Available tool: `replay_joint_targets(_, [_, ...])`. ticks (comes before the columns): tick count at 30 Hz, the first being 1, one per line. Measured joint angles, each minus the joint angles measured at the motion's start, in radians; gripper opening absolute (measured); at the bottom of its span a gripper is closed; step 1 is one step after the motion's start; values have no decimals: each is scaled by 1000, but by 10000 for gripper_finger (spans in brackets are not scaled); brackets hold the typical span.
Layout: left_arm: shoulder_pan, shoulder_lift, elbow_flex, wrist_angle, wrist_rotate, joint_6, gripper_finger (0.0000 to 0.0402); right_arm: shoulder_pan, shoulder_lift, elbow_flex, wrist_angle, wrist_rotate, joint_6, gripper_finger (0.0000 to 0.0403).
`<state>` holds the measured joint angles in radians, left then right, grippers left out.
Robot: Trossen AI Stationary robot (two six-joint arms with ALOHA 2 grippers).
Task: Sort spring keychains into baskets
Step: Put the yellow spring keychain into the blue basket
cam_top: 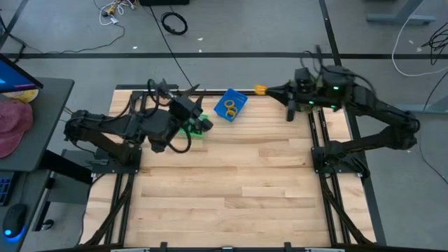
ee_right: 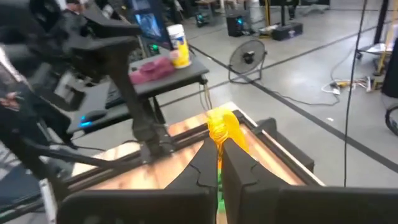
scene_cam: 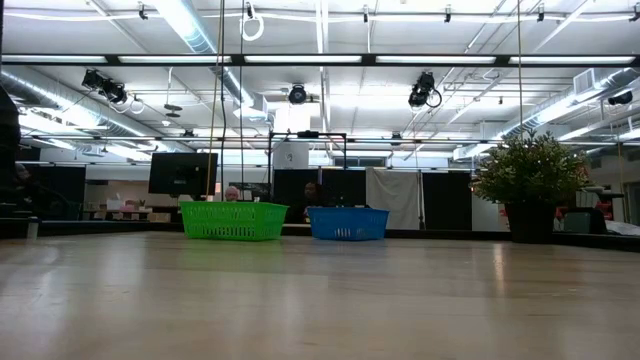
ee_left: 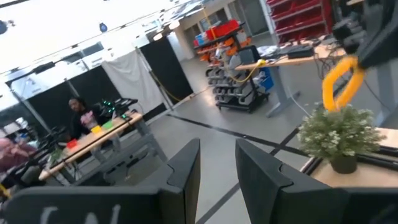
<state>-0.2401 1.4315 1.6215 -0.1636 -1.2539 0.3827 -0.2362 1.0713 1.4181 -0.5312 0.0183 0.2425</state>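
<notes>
The blue basket (cam_top: 230,105) sits tilted near the table's far edge and holds orange spring keychains (cam_top: 231,106). The green basket (cam_top: 197,131) lies to its left, mostly hidden under my left gripper (cam_top: 203,123), which hovers over it and is open (ee_left: 217,163). My right gripper (cam_top: 267,89) is off the blue basket's right side at the far edge, shut on one orange keychain (cam_top: 260,89). The low view shows both the green basket (scene_cam: 233,220) and the blue basket (scene_cam: 347,223) standing on the table, with no gripper in it. No black keychains show. My right gripper holds the orange keychain (ee_right: 224,126) pinched between its two fingertips (ee_right: 205,163). The fingers lie about level, pointing toward the table's left. The keychain sticks out past the tips, lifted clear of the table, and shows as a hanging loop (ee_left: 341,84) in the left wrist view.
A potted plant (scene_cam: 531,192) stands at the table's far right. Most of the wooden table (cam_top: 231,182) toward the near edge carries nothing. A desk with a pink cloth (cam_top: 14,122) stands left of the table, and cables lie on the floor beyond the far edge.
</notes>
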Motion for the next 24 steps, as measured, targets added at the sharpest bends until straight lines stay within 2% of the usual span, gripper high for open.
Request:
replay_joint_targets(11, [21, 0, 0, 1, -33, -21, 105, -129, 235, 21, 172, -19, 101, 0])
replay_joint_targets(15, [21, 0, 0, 1, -37, -23, 106, -171, 343, 92, 163, -68, 86, 0])
replay_joint_targets(20, [21, 0, 0, 1, -40, -23, 106, -208, 458, 198, 83, -71, 38, 0])
replay_joint_targets(24, [21, -4, 0, 1, -40, 11, 105, -228, 506, 228, 49, -73, 26, 0])
